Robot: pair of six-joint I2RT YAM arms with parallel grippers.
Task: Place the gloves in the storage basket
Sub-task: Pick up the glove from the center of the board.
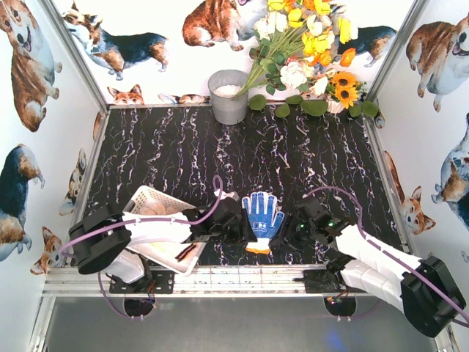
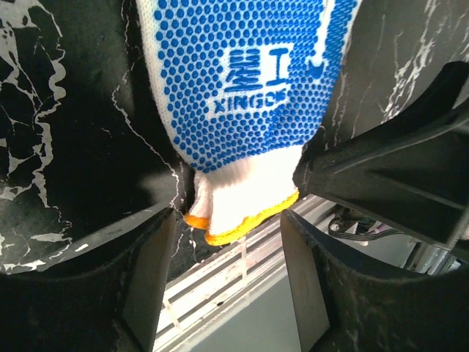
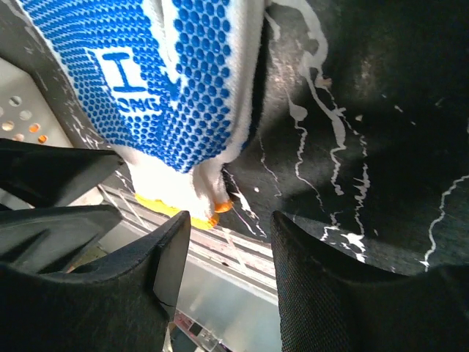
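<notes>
Left gripper (image 2: 229,216) straddles the blue-dotted glove (image 2: 249,88) at its cuff, grip not confirmable; right gripper (image 3: 231,224) parted, also astride the cuff. Risk: the thin cuff slips free, or the crowded grippers collide.

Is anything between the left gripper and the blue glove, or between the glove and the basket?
Only the left gripper, between the glove and the basket. The glove has its cuff between the fingers of the left gripper, and the basket sits left, partly under that arm.

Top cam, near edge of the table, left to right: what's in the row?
storage basket → left gripper → blue dotted glove → right gripper
</notes>
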